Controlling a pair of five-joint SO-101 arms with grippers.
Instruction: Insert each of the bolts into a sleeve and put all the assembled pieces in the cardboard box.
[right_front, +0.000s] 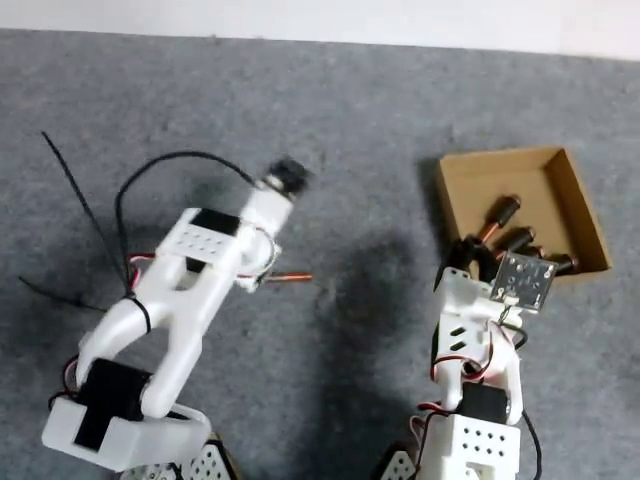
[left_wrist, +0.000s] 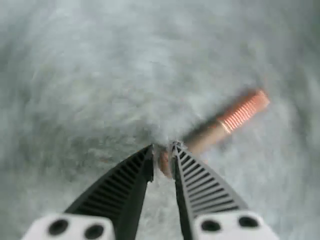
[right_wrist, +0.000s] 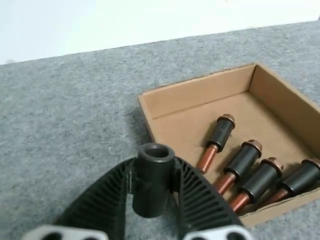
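Black sleeve (right_wrist: 150, 190) tight in right hand (right_wrist: 153, 170), copper bolt (left_wrist: 225, 125) tight in left hand (left_wrist: 162, 150), four assembled pieces (right_wrist: 260, 180) inside cardboard box (right_wrist: 200, 92).

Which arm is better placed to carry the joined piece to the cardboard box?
Right, probably: the right gripper holds the sleeve beside the cardboard box; the left gripper, with the bolt, is farther off.

Left arm (right_front: 185, 295): stretched forward, wrist seemingly rolled sideways, though it is blurred.
Left gripper (left_wrist: 162, 154): tips pinching one end of a bolt (left_wrist: 225, 122).
Right gripper (right_wrist: 153, 170): clamped around an upright sleeve (right_wrist: 150, 192) near its tips.
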